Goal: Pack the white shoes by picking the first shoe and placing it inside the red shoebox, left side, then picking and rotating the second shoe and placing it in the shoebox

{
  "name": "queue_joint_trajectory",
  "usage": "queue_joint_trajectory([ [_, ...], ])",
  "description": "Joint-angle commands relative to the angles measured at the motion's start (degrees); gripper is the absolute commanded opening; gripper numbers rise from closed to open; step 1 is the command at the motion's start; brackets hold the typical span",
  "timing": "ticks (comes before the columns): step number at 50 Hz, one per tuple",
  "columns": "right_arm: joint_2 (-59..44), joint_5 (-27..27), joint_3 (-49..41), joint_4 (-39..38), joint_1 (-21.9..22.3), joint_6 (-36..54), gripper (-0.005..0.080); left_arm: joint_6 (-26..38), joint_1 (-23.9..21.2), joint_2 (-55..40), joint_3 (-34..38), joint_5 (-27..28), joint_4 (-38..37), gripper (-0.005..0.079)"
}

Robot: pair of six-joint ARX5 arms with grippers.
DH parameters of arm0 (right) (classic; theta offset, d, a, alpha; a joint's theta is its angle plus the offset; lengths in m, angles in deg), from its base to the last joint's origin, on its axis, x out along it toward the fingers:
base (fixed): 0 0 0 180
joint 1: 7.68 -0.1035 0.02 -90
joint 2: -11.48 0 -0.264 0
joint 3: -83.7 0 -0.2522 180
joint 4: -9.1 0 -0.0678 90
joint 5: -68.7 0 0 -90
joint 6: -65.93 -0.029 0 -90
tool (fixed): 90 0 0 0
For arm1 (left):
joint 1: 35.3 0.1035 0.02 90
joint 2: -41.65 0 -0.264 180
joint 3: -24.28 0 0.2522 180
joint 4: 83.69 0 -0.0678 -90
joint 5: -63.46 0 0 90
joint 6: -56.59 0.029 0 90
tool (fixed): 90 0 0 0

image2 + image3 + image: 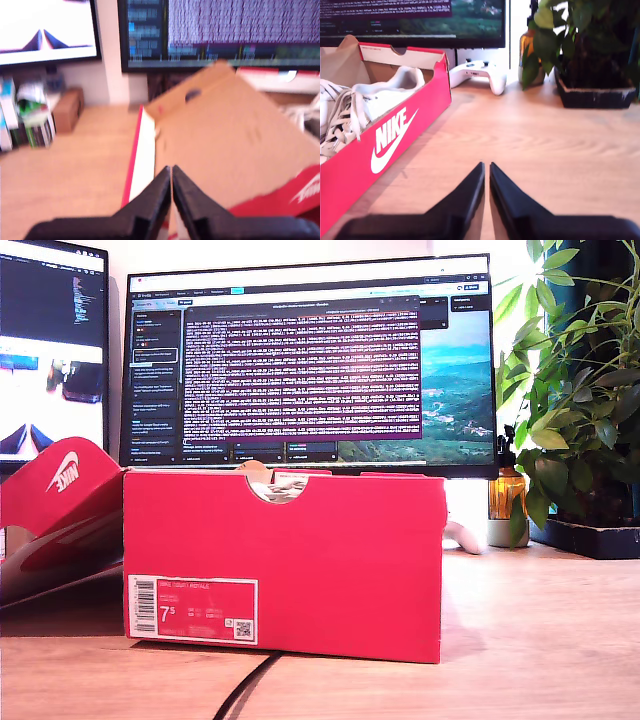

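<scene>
My first tool [171,172] has its jaws pressed together with nothing between them, and it hangs over the open lid [235,135] of the red shoebox [285,560], whose brown cardboard inner face is turned up toward it. My second tool [486,170] is likewise closed on nothing, above bare worktop [545,145] just beside the shoebox's long wall with the white swoosh.

The shoebox stands open on the wooden worktop, its labelled end wall toward the worktop's front edge in the exterior view. The white shoes [365,107] lie inside it, laces and a heel showing above the rim; a bit of white also shows through the half-round notch. The lid slopes off to the exterior view's left.

Behind the box are a monitor [310,360], a white game controller [477,75] and a potted plant [590,55].
</scene>
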Motion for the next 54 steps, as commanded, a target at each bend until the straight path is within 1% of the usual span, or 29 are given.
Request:
queue_joint_trajectory([
  [1,-0.15,-0.04,-0.46,0.66,0.04,-0.26,-0.001,-0.31,0.15,1.31,1.79,-0.09,-0.83,-0.0019],
  [5,-0.15,-0.02,-0.46,1.88,0.04,-0.24,-0.001,-0.28,0.15,3.23,1.77,-0.09,-3.06,-0.0019],
  [13,-0.15,-0.02,-0.44,1.86,0.04,-0.24,-0.001,-0.31,0.15,7.08,1.55,-0.9,-8.24,-0.0019],
  [19,-0.15,-0.02,-0.44,1.84,0.04,-0.24,-0.001,-0.28,0.15,10.45,0.11,-1.81,-11.96,-0.0019],
  [26,-0.17,-0.02,-0.44,1.84,0.04,-0.24,-0.001,-0.28,0.15,10.54,-1.2,-4.5,-14.73,-0.0019],
  [30,-0.17,-0.02,-0.44,1.86,0.04,-0.24,-0.001,-0.28,0.15,10.54,-1.2,-6.64,-18.18,-0.0019],
  [39,-0.17,-0.02,-0.44,1.86,0.04,-0.24,-0.001,-2.01,0.15,10.54,-1.18,-6.99,-25.51,-0.0019],
  [54,-0.17,-0.02,-0.42,1.86,0.04,-0.24,-0.001,-4.52,0.15,10.47,-1.2,-7.63,-25.42,-0.0019],
])
